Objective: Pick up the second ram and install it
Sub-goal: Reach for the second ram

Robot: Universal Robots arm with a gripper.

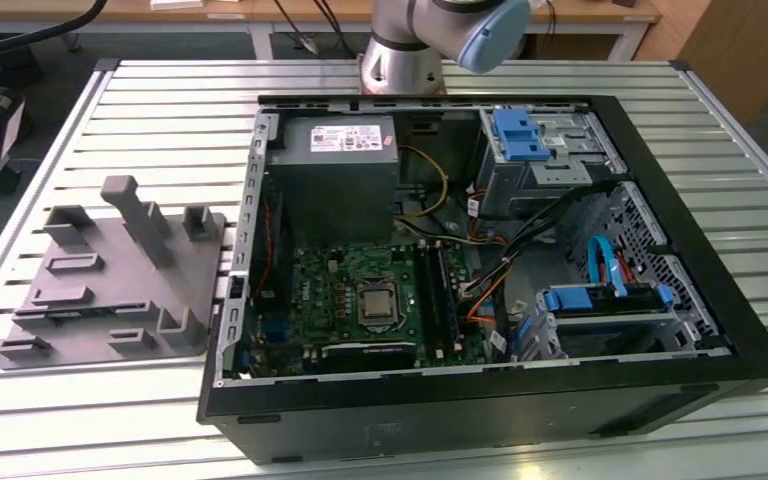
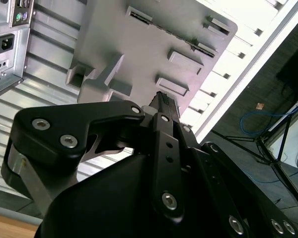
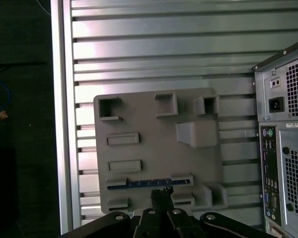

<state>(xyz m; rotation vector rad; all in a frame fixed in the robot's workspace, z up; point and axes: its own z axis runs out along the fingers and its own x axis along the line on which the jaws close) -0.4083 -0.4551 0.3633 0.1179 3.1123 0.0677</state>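
The gripper [image 3: 161, 192] hangs above a grey plastic tray [image 3: 149, 134]. Its dark fingertips are drawn together into one narrow point with nothing between them, as both wrist views show [image 2: 164, 101]. Just off the tips, the second ram [image 3: 144, 184], a thin dark bluish strip, stands on edge in a long slot near one edge of the tray, not touched by the gripper. Raised ribs and short empty slots cover the tray's surface. The tray rests on a slatted metal table [image 3: 154, 44]. Beside it lies an open black computer case [image 1: 491, 400], its rear panel facing the tray. Inside the case, the exterior view shows a green motherboard [image 1: 344, 290].
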